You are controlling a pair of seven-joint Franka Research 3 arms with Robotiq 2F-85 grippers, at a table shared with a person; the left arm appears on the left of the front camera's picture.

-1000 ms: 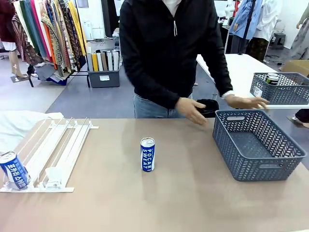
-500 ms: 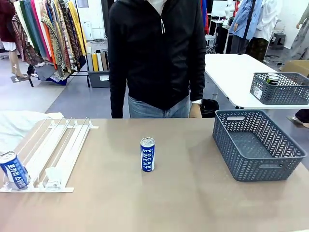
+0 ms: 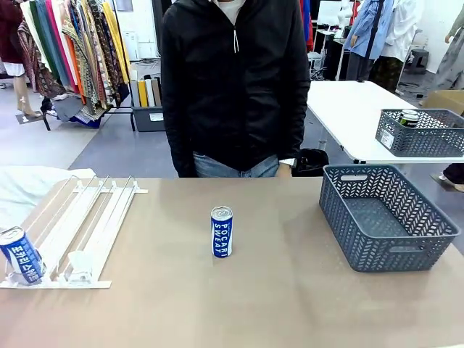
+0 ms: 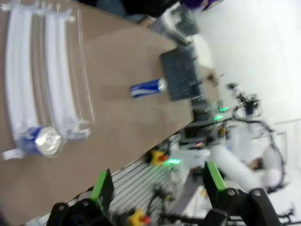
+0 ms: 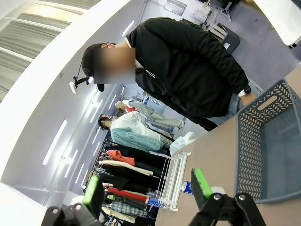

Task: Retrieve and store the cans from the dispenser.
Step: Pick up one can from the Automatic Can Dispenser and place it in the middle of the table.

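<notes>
One blue can (image 3: 221, 232) stands upright in the middle of the table. A second blue can (image 3: 20, 255) lies at the low end of the white dispenser (image 3: 87, 217) at the left. From above, the left wrist view looks down on the dispenser (image 4: 23, 70), its can (image 4: 43, 140) and the standing can (image 4: 148, 87). My left gripper (image 4: 157, 183) hangs open high over the table's near edge, with nothing between its fingers. My right gripper (image 5: 147, 190) is open too and holds nothing; the standing can (image 5: 187, 187) shows far beyond it.
A grey mesh basket (image 3: 384, 217) sits on the table's right side, also seen as the basket (image 5: 268, 150). A person in a black jacket stands at the far edge. Another grey basket (image 3: 420, 134) with a can rests on a white table behind.
The person pulled both hands back from beside the grey basket and now stands upright at the table's far edge. The cans have not moved.
</notes>
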